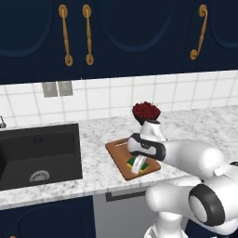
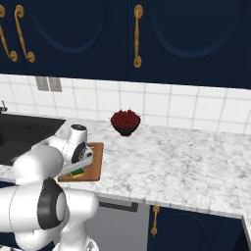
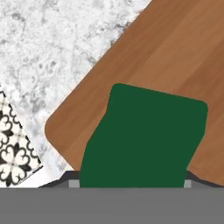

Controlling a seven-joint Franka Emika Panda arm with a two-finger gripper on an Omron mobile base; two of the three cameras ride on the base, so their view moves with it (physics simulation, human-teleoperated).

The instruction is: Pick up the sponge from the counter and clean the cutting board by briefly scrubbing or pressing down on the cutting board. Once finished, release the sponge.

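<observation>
The brown wooden cutting board point(image 1: 119, 153) lies on the white marble counter point(image 1: 93, 139) just right of the sink. The sponge point(image 1: 137, 163), yellow with its dark green layer point(image 3: 144, 135) facing the hand camera, sits low over the board's near corner. My gripper point(image 1: 136, 165) points down and is shut on the sponge, one dark fingertip point(image 3: 70, 178) at each side. In the right base view the sponge point(image 2: 77, 172) peeks out under the hand, on the board point(image 2: 96, 159). Whether the sponge presses on the wood I cannot tell.
A black sink point(image 1: 37, 153) is set in the counter to the left. A dark bowl of red fruit point(image 1: 146, 112) stands just behind the board. The counter's front edge and a patterned floor point(image 3: 11, 148) lie close to the board's near corner.
</observation>
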